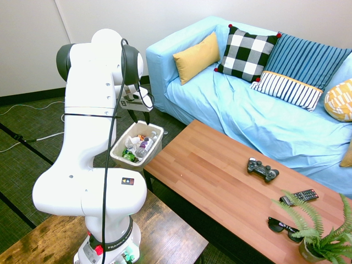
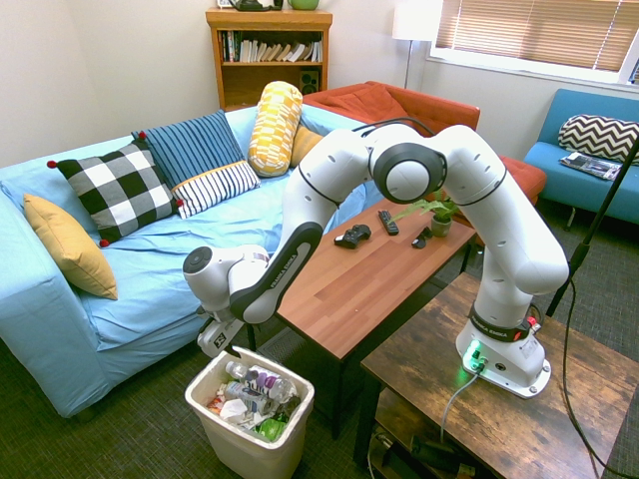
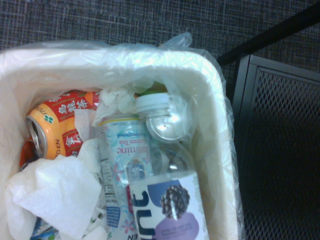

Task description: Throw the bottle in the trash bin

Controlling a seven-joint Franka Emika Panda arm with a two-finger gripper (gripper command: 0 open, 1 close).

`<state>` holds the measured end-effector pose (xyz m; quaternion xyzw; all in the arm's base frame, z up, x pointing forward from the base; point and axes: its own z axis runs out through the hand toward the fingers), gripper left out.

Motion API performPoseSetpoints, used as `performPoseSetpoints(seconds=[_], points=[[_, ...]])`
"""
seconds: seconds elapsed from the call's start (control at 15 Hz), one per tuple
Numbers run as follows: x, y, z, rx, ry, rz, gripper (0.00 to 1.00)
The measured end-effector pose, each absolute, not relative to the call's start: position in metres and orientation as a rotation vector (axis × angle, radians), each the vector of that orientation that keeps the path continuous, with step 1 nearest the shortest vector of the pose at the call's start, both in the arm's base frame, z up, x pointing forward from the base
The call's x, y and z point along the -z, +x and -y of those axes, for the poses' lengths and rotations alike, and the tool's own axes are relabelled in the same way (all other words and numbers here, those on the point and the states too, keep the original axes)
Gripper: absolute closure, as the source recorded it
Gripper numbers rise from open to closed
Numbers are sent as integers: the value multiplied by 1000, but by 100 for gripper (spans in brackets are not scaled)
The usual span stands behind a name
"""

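Gripper (image 2: 232, 349) is hanging nose-down just above the bin (image 2: 215, 411), by its back rim. Jaws are standing apart with nothing between them; both exterior views are showing that.

Bottle (image 2: 262, 382) is lying in the bin, on top of the trash. Wrist view is showing it close up: clear body, white cap, label with a dark berry print, resting on a drink can (image 3: 116, 165) with a floral label. An orange can (image 3: 50, 125) and crumpled tissue (image 3: 55, 192) are sitting beside it. A clear liner (image 3: 177, 62) is draped over the bin rim.

Handling judgement: the bottle is looking light, thin-walled and smooth, so slippery and a bit squashy under a hard pinch. Best hold would be across the body at the label, not at the cap or neck. It is lying loose on soft trash, so it could shift if nudged.

Bin is standing on the carpet at the end of the table (image 1: 220, 181), next to the sofa (image 1: 247, 110). Controller (image 1: 262, 169) is on the table, well apart from the bin.

Judging by this, the drop is looking done; only clearing the arm is left.
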<state>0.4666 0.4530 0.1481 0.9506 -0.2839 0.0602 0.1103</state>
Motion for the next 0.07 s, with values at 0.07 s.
performPoseSetpoints(seconds=[0.07], points=[[-150,468,-454,-177,2794,840,0]])
